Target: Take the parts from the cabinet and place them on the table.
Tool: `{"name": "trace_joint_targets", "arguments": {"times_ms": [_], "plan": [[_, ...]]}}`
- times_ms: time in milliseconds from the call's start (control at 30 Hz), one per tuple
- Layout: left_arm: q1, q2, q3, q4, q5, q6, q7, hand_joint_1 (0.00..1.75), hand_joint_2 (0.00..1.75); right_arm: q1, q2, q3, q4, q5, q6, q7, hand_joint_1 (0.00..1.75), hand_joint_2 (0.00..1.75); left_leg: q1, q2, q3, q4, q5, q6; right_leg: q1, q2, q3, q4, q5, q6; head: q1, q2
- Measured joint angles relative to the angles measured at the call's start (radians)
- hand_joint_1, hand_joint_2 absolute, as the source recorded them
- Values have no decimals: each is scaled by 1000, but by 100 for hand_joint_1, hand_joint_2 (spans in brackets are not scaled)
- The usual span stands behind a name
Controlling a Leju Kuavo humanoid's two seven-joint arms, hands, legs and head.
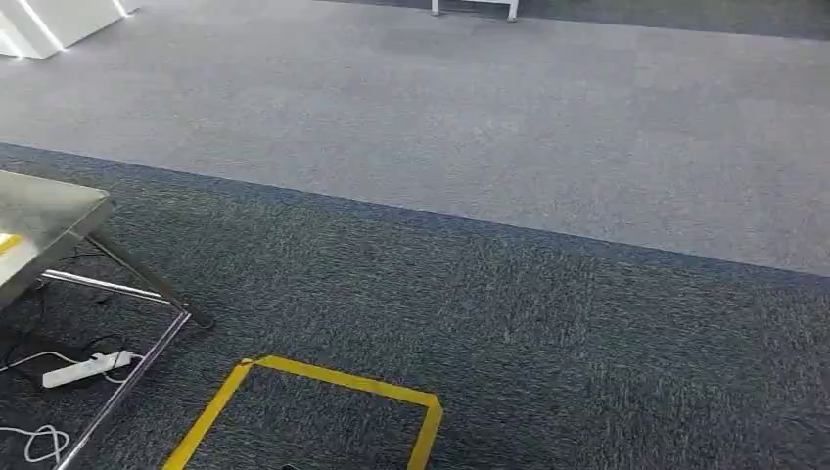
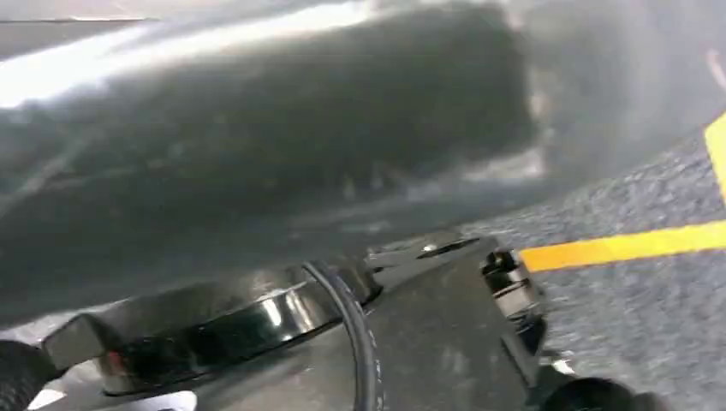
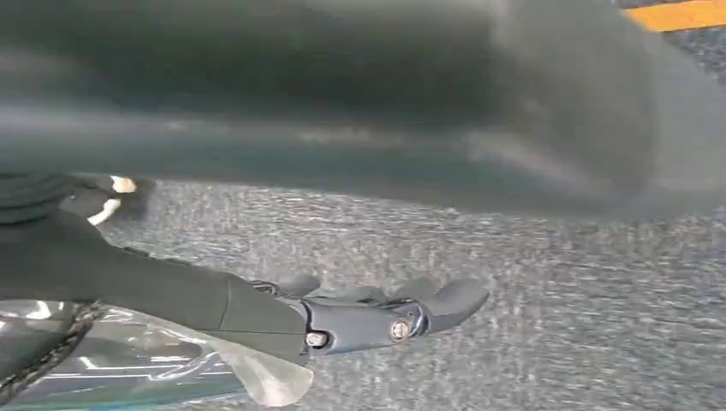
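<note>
In the head view, a steel table [image 1: 44,220] is showing its corner at the far left, angled legs standing on dark carpet. Beneath it a white power strip [image 1: 86,368] is lying with its white cable [image 1: 34,441] coiling just beside. Further right, yellow tape [image 1: 333,382] is marking a square outline on the dark carpet, and a paler grey carpet [image 1: 489,117] is stretching beyond.

In the left wrist view, the left hand [image 2: 257,163] is appearing as a blurred grey mass; whether its fingers are apart or together cannot be told.

In the right wrist view, the right hand [image 3: 377,312] is holding a part in a clear, glossy, crinkled plastic bag [image 3: 145,364] against its palm, dark fingers lying straight out above the carpet.
</note>
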Motion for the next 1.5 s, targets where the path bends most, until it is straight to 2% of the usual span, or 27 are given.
{"name": "trace_joint_targets", "arguments": {"times_ms": [67, 133, 167, 233, 267, 300, 367, 400, 433, 567, 633, 667, 733, 767, 833, 867, 933, 1033, 1100, 1167, 1233, 1300, 1333, 1400, 1433, 1467, 1500], "plan": [[-1, -3, 0, 0, 1, 0, 0, 0, 0, 8, 0, 0, 0, 0, 0, 0, 0, 0, 6, 22, 1, -23, 18, 2, 2, 19, -15, -5, 10, 16, 1, 0], [-2, -3, 0, 0, 0, 0, 0, 0, 0, 8, -1, 0, 0, 0, -1, 0, 0, 0, 6, 48, 0, -34, 32, 9, 5, -68, -48, 64, -48, 16, 7, 0], [0, -5, 0, 0, 0, 0, 0, 0, 0, 4, -1, 0, 0, 0, 0, 0, 0, 0, 4, 65, -6, -33, 34, 10, 4, -93, -84, 142, -93, 21, 10, 0], [6, -5, 0, 0, 0, 0, 0, 0, 0, 1, -1, 0, 0, 0, 0, 0, 0, 0, 0, 101, -12, -32, 35, 10, -1, -111, -147, 292, -156, 31, 8, 0], [6, -4, 0, 0, 0, 0, 0, 0, 0, 3, -1, 0, 0, 0, 0, 0, 0, 0, 0, 117, -15, -32, 37, 8, -3, -116, -147, 308, -154, 34, 8, 0], [5, -4, 0, 0, 0, 0, 0, 0, 0, 5, -1, 0, 0, 0, 0, 0, 0, 0, 0, 129, -16, -32, 37, 8, -5, -119, -123, 277, -132, 37, 8, 0], [3, -6, 0, 0, 0, -1, 0, 0, 0, 7, -1, -1, 0, 0, 0, 0, 0, 0, 1, 152, -16, -29, 36, 5, -9, -144, -20, 111, -64, 40, 8, 0], [2, -6, 0, 0, 0, -1, 0, 0, 0, 4, -1, -1, 0, 0, 0, 0, 0, 0, -1, 163, -13, -22, 34, -1, -9, -191, 46, 11, -41, 39, 9, 0], [2, -5, 0, 0, 0, -1, 0, 0, 0, -1, -1, -1, 0, 0, 0, 0, 0, 0, -8, 172, -19, -15, 28, -11, -3, -208, 57, -14, -50, 26, 10, 0], [-2, -7, 0, 0, 0, -1, 0, 0, 0, 5, -1, -1, 0, 0, 0, 0, 0, 0, -2, 201, -13, -15, 32, -32, 2, -167, 37, -14, -37, -7, 5, 0], [-2, -7, 0, 0, -1, -1, 0, 0, 0, 4, -1, -2, 0, -1, -1, 0, 0, 0, 3, 113, -35, 42, -26, -47, -3, -149, 43, -17, -25, -26, -1, 0], [-1, -7, 0, 0, -1, -1, 0, 0, 0, 1, -1, -2, 0, 0, -1, 0, 0, 0, 4, 92, -64, 115, -70, -46, -2, -138, 37, -17, -22, -31, -1, 0], [3, -5, 0, 0, 0, -1, 0, 0, 0, -1, -1, -2, 0, 0, 0, 0, 0, 0, 4, 77, -130, 277, -138, -44, 3, -111, 29, -17, -16, -36, -2, 0], [4, -5, 0, 0, 0, -1, 1, 0, 0, 1, -1, -2, 0, 0, 0, 0, 0, 0, 4, 76, -141, 306, -138, -42, 4, -97, 26, -16, -13, -36, -2, 0], [4, -4, 0, 0, 0, -1, 0, 0, 0, 4, -1, -2, 0, 0, -1, 0, 0, 0, 4, 74, -106, 234, -76, -35, 6, -70, 25, -15, -10, -33, -1, 0], [3, -4, 0, 0, 0, -1, 1, 0, 0, 4, -1, -2, 0, 0, 0, 0, 0, 0, 4, 64, -64, 145, -25, -30, 7, -56, 26, -14, -9, -31, -2, 0], [3, -3, 0, 0, 0, -1, 1, 0, 0, 3, -1, -3, 0, 0, 0, 0, 0, 0, 3, -9, -9, 18, 20, -18, 8, -36, 21, -10, -5, -25, -2, 0], [1, -5, -4, 0, -10, -14, 6, 0, 0, 2, -1, -4, 0, -3, -11, -5, 0, 0, -1, 9, -8, -5, 10, -13, 3, -5, -2, -8, 6, -4, -1, 0], [-1, -14, -10, 0, -15, -14, 8, 0, 0, 8, -2, -7, 0, -5, -13, -8, 0, 0, 8, 34, -5, -24, 25, 1, 0, 9, -17, -5, 9, 8, -1, 0], [-5, -21, -15, 0, -18, -14, 8, 0, 0, 7, -3, -7, 0, -6, -14, -9, 0, 0, 4, 58, -5, -28, 29, 9, 5, -78, -56, 69, -50, 12, 7, 0], [-1, -22, -17, 0, -19, -14, 9, 0, 0, 2, -4, -8, 0, -6, -14, -10, 0, 0, 0, 92, -7, -27, 29, 10, 2, -108, -137, 241, -132, 22, 5, 0], [-1, -23, -18, 0, -19, -14, 10, 0, 0, 5, -5, -8, 0, -6, -14, -10, 0, 0, 0, 120, -10, -27, 27, 10, -2, -116, -161, 300, -139, 30, 6, 0], [-2, -23, -18, 0, -19, -14, 10, 0, 0, 7, -6, -8, 0, -6, -14, -10, 0, 0, 1, 131, -9, -27, 26, 8, -4, -121, -139, 265, -114, 32, 6, 0], [-3, -25, -20, 0, -19, -14, 11, 0, 0, 9, -8, -8, 0, -6, -14, -10, 0, 0, 3, 152, -4, -26, 20, 0, -8, -148, -39, 96, -40, 33, 7, 0], [-3, -25, -21, 0, -19, -13, 11, 0, 0, 7, -8, -8, 0, -6, -14, -11, 0, 0, -1, 159, 3, -24, 16, -7, -7, -206, 10, 22, -24, 33, 9, 0], [-2, -25, -22, 0, -18, -13, 11, 0, 0, 1, -8, -8, 0, -6, -13, -11, 0, 0, -8, 168, 0, -15, 6, -15, 0, -221, 30, -2, -32, 21, 17, 0], [-3, -24, -23, 0, -16, -12, 11, 0, 0, 0, -8, -8, 0, -6, -12, -12, 0, 0, -9, 178, 3, -16, 7, -20, 0, -201, 24, 0, -31, 5, 6, 0]]}}
